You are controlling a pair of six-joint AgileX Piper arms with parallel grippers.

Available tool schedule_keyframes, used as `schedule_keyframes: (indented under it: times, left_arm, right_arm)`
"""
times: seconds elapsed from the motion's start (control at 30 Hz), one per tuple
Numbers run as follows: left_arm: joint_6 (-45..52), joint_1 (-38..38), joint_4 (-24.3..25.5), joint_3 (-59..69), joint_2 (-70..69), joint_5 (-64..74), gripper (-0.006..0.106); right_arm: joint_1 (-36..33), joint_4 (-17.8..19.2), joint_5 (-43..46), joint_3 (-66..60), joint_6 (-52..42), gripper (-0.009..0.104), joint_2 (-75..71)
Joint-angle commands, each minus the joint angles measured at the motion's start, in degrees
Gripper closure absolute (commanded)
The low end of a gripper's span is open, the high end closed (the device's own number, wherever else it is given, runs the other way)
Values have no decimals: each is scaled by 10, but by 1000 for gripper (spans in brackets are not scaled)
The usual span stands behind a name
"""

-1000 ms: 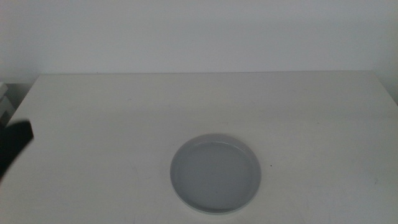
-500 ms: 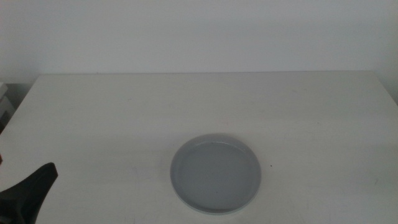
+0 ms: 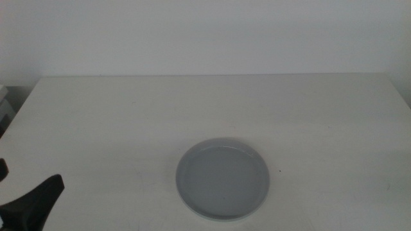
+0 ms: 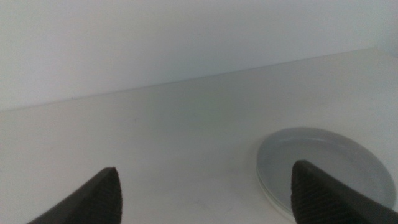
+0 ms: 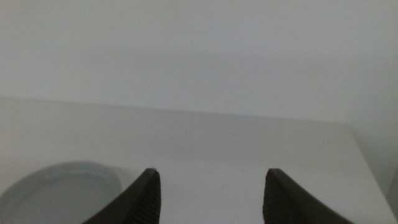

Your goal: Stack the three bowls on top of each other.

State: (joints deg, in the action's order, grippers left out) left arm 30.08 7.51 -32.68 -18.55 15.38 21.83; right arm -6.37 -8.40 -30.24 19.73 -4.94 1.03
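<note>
From the middle view I see one grey bowl sitting flat on the white table, toward the near edge and a little right of centre. It looks like a single shallow dish; whether others lie under it I cannot tell, though my left wrist camera shows a faint doubled rim line at its edge. My left gripper shows at the bottom left corner of the middle view, well apart from the bowl, its jaws spread wide with nothing between them. My right gripper is out of the middle view; its own camera shows the jaws parted and bare, with the bowl on the table off to one side.
</note>
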Motion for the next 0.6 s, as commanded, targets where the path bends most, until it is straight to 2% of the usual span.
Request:
schedule_keyframes:
  times: [0.0, 0.1, 0.2, 0.33, 0.57]
  left_arm:
    - [-5, -1, -14, -6, 6, -40, -4]
    - [-5, -1, 13, 24, -1, -95, -4]
    - [-5, -1, 51, 62, -17, -154, -4]
    - [-5, -1, 51, 107, -40, -169, -4]
    - [-5, -1, 52, 186, -105, -168, -4]
  right_arm:
    - [4, 2, 43, -2, -3, 52, 9]
    - [4, 8, 57, -34, -3, 52, 9]
    - [4, 14, 116, -81, -3, 52, 2]
    - [5, 15, 187, -138, -3, 52, -16]
    - [19, 15, 188, -197, -3, 52, -32]
